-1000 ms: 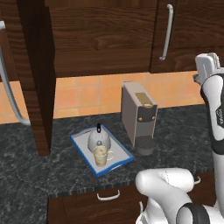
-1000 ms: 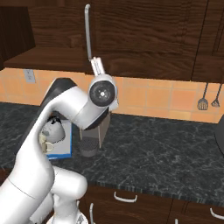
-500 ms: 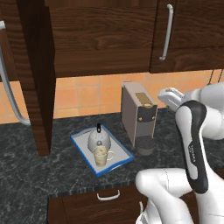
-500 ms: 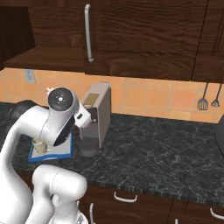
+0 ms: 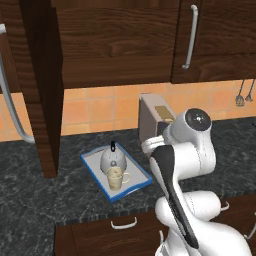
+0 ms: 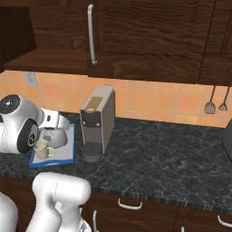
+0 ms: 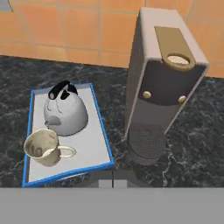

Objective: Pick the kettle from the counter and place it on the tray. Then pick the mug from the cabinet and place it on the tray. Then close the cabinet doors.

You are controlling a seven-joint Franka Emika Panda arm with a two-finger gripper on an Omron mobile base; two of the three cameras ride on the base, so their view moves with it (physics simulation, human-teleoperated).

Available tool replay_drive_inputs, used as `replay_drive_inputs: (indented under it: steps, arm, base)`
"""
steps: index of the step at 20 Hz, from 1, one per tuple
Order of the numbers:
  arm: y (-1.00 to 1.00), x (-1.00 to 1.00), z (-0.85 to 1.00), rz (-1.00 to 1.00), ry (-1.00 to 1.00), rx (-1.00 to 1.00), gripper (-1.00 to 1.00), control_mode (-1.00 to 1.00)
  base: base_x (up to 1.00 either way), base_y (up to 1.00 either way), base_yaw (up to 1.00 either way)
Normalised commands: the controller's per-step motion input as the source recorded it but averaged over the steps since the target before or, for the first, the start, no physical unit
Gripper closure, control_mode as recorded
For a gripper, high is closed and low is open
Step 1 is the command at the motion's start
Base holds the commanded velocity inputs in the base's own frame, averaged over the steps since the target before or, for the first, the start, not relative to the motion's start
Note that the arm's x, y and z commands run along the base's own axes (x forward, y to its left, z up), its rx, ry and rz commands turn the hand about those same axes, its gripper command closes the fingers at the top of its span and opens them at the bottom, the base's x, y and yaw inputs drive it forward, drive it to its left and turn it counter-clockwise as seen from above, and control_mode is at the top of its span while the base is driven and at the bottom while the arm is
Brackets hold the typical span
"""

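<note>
The wall cabinet (image 5: 115, 45) spans the top of the scene, and one of its doors (image 5: 42, 85) stands swung out at the left of the left base view, edge-on to the room, its long silver handle (image 5: 12, 100) running vertically. The door beside it, with its own bar handle (image 5: 189, 35), looks flush with the cabinet front. Below, the dark speckled counter (image 6: 172, 158) carries a tall grey coffee machine (image 7: 164, 87) and, just beside it, the blue-rimmed tray (image 7: 99, 113). On the tray sit the silver kettle (image 7: 65, 111) and, in front of it and close against it, the cream mug (image 7: 43, 146); both fetching steps look finished.

What remains, by my reading, is closing the doors. The arm is folded low over the counter's front edge, and the pincer (image 7: 113, 181) shows at the bottom of the hand view, closed and empty, looking down toward the tray and machine. The open door lies up and well to the arm's left, far from the pincer, so the coming move is likely a long swing upward and leftward to reach that door's outer face and push it shut.
</note>
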Motion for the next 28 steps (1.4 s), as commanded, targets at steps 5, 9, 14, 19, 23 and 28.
replay_drive_inputs:
  steps: [5,9,14,19,23,28]
  arm:
    - [0.44,0.0,-0.33,0.7,-0.07,-0.45,1.0,-1.0]
    - [0.76,-0.04,-0.45,0.49,-0.29,-0.44,1.0,-1.0]
    - [0.48,0.0,-0.3,0.07,-0.07,-0.26,1.0,-1.0]
    - [0.36,-0.01,-0.19,0.05,-0.12,-0.15,1.0,-1.0]
    - [0.71,0.0,-0.24,0.06,-0.35,-0.16,1.0,-1.0]
    - [0.67,0.0,-0.04,0.04,-0.27,-0.17,1.0,-1.0]
  base:
    - [0.0,0.0,0.0]
    - [0.0,0.0,0.0]
    - [0.0,0.0,0.0]
    - [0.0,0.0,0.0]
    - [0.0,0.0,0.0]
    - [0.0,0.0,0.0]
